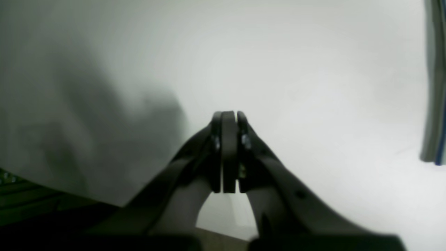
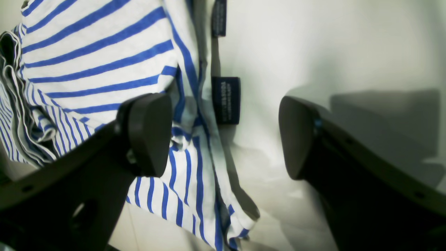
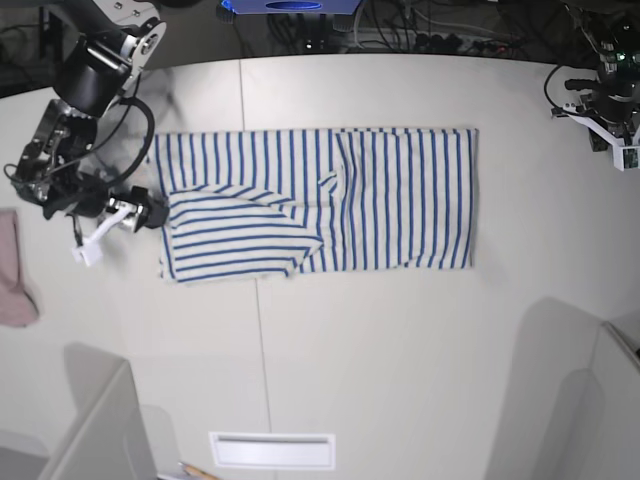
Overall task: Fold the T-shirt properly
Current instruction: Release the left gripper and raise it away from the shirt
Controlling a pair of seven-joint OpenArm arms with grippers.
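On the pale table (image 3: 380, 360), the T-shirt (image 3: 400, 200) lies across the middle of the base view as a long flat rectangle, white with thin blue stripes, one flap already turned over at its left end. We judge the fold partly made, with the lengthwise halving or a further end fold still to come.

At the left edge of the base view, the right gripper (image 2: 224, 134) sits just beside that folded end, jaws wide and holding nothing. In the right wrist view its left pad (image 2: 150, 132) overlaps the striped cloth, and the dark neck label (image 2: 225, 100) shows between the jaws. For a clean fold, we would pinch both layers at the hem corner, lift low, and carry the edge straight across so the stripes stay parallel.

The left gripper (image 1: 228, 150) is closed on nothing over bare table, parked at the upper right of the base view.

The fabric looks soft and thin, rumpling into ridges where it bunches. A pink cloth (image 3: 12, 270) lies at the far left edge.
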